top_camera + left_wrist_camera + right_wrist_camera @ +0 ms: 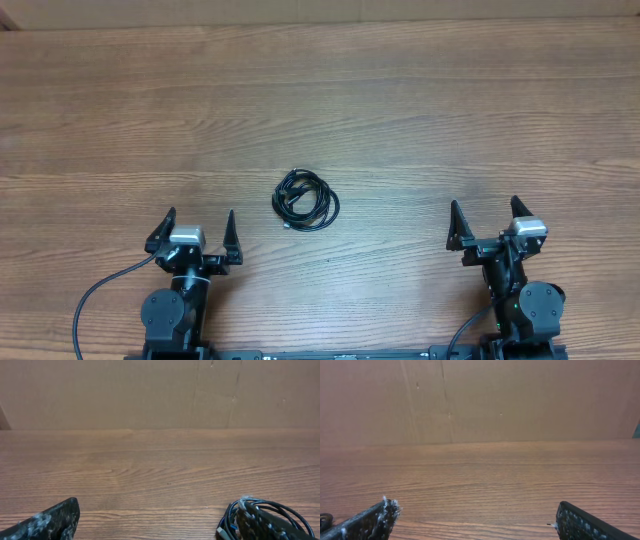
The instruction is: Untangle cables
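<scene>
**Cable coil untouched, both grippers empty**

The cables (305, 200) lie in one small tangled coil on the table (100, 110), nearer the left gripper (199, 214) than the right gripper (485, 203). Both stand spread. Judgement: light, limp cord. Pinch an outer loop, not the knot.

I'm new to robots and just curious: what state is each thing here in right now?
Cables: tangled in one small coil, lying free of both tools.
Left tool: open, empty.
Right tool: open, empty.
</scene>
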